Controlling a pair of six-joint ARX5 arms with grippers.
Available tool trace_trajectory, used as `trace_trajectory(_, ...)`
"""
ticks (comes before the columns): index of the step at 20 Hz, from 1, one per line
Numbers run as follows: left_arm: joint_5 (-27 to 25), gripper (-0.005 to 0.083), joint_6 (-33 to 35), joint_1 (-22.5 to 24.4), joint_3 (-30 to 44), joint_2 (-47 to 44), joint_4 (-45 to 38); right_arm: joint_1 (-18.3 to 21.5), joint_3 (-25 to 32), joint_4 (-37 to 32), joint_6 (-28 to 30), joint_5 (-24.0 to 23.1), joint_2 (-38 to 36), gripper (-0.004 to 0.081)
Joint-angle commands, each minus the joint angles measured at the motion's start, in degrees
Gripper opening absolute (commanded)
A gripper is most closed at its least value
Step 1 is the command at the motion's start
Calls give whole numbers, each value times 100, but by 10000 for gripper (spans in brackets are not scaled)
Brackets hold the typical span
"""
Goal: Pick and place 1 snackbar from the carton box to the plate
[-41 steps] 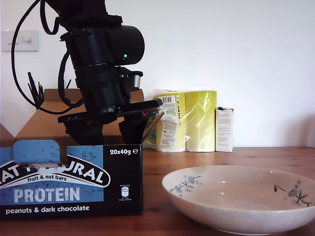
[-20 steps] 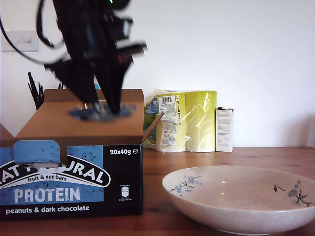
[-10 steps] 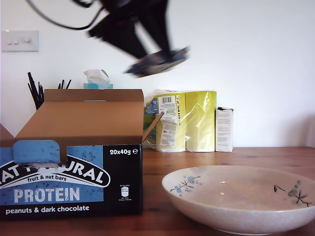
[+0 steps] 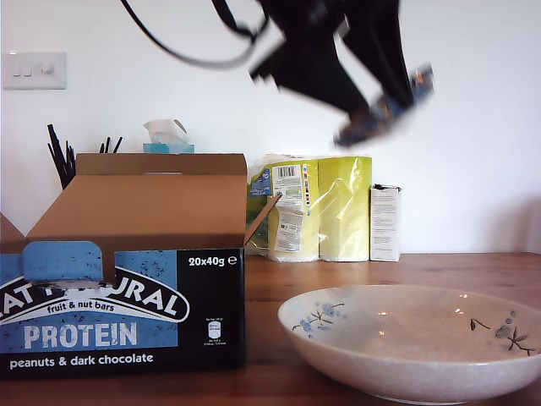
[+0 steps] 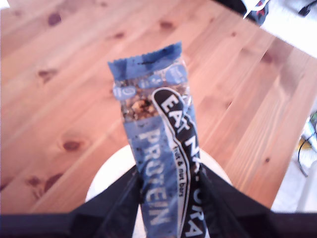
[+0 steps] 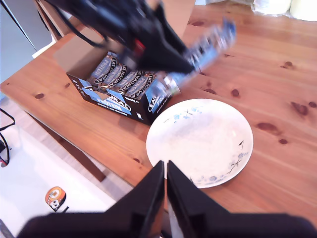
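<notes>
1. The snackbar (image 5: pixel 156 144), blue-and-black wrapper with white "PROTEIN" lettering, is pinched at one end between the fingers of my first gripper (image 5: pixel 168 198), its crimped free end sticking out past the fingertips.
2. In the exterior view the snackbar (image 4: pixel 385 108) hangs tilted and motion-blurred high in the air, above the plate (image 4: pixel 414 342) and well clear of it, with my first gripper (image 4: pixel 376 89) a dark blur near the top of that view.
3. My first gripper's jaws are closed onto the bar's wrapper; the first wrist view shows the pale plate (image 5: pixel 111 173) directly beneath the held bar.
4. The second wrist view looks down on the whole scene: the bar (image 6: pixel 198 52) aloft in the other arm's grip, the plate (image 6: pixel 198 144) bare on the wooden table (image 6: pixel 277 74), and the carton box (image 6: pixel 116 82) just beside it with more bars (image 6: pixel 119 77) lined up inside.
5. My second gripper (image 6: pixel 166 188) hovers high above the table edge with its fingers drawn together, only a thin slit between them, and nothing held.
6. In the exterior view the carton box (image 4: pixel 127 309) stands open at that view's left, flaps up, with the plate at the right and yellow packs (image 4: pixel 325 207) and a small white box (image 4: pixel 385 223) at the back by the wall.
</notes>
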State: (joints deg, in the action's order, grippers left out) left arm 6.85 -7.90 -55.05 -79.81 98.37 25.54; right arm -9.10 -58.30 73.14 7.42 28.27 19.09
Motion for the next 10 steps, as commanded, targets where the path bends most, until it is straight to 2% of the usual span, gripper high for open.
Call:
trace_trajectory(1, 103, 210, 48, -70, -13, 321, -129, -24, -39, 52, -2, 2, -26, -13)
trace_trajectory(10, 188, 210, 94, -452, -13, 1390, -76, -24, -85, 31, -4, -31, -26, -13)
